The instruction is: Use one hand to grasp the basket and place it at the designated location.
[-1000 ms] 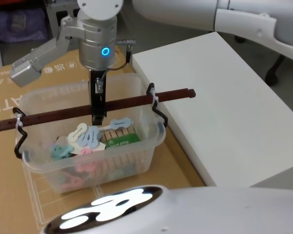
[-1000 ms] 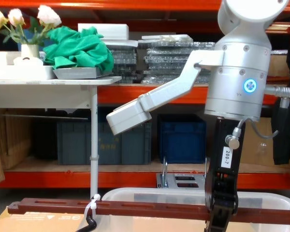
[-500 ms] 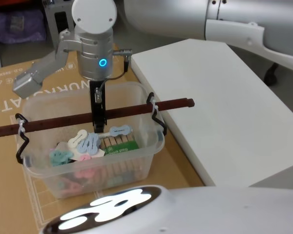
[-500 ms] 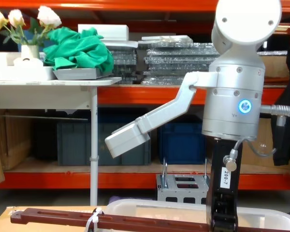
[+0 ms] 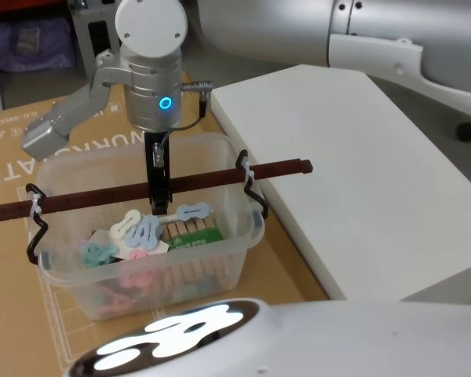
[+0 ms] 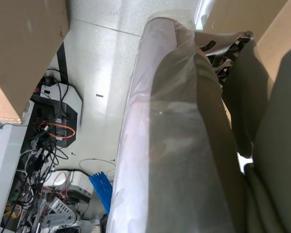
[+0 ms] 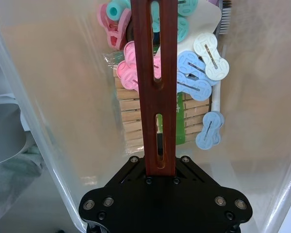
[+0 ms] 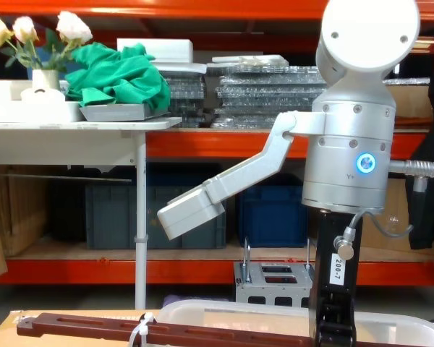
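While the slotted handle bar is running straight into its black palm, the right gripper is pinching that bar between its fingers, near the middle of the bar's length. Gripping there is probably balancing the load, so the translucent basket is hanging level rather than tipping toward one end. The bar is lying across the tub's open top, with a white zip tie and a black wire hook joining it to the rim at each side; that rigging is letting one slim gripper carry so wide a tub. Inside, pastel plastic pegs and a pack of wooden clothespins are sitting low under the bar. The basket is positioned over the cardboard-covered surface, just beside the white platform; whether its base is touching the cardboard I cannot tell. Above the gripper, the silver wrist with its glowing blue ring is standing upright, so the pull is acting straight up. The platform is looking like the likely destination. The left arm appears to be idling away from the basket, its wrist camera facing the floor.
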{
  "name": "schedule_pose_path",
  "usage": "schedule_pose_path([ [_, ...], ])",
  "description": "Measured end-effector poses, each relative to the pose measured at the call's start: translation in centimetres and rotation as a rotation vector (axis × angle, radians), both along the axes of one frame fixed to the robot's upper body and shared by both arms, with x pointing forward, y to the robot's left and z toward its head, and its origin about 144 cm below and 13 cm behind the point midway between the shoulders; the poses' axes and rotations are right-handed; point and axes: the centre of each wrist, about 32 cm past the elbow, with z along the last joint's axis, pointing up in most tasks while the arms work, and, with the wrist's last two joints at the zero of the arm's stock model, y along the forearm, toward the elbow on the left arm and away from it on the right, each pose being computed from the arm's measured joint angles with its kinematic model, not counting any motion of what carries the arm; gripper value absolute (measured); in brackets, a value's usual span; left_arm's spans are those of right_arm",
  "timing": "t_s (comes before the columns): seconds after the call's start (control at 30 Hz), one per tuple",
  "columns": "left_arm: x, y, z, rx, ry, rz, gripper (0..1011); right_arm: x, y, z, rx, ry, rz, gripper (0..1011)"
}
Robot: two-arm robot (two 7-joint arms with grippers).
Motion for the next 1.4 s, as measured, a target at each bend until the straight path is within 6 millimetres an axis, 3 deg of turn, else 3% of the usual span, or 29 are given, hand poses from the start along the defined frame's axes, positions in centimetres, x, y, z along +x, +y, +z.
schedule_pose_path([
  [0.1,0.00,0.00,0.00,0.000,0.000,0.000,0,0.00,0.00,0.01,0.000,0.000,0.000,21],
  [0.33,0.00,0.00,0.00,0.000,0.000,0.000,0,-0.01,-0.01,0.02,-0.001,0.000,0.001,214],
  [1.1,0.00,0.00,0.00,0.000,0.000,0.000,0,0.03,-0.15,-0.02,0.001,0.001,-0.003,947],
  [1.2,0.00,0.00,0.00,0.000,0.000,0.000,0,0.08,-0.29,-0.03,0.005,-0.001,-0.013,1000],
  [1.4,0.00,0.00,0.00,0.000,0.000,0.000,0,0.04,-0.37,-0.04,0.009,-0.006,-0.012,1001],
])
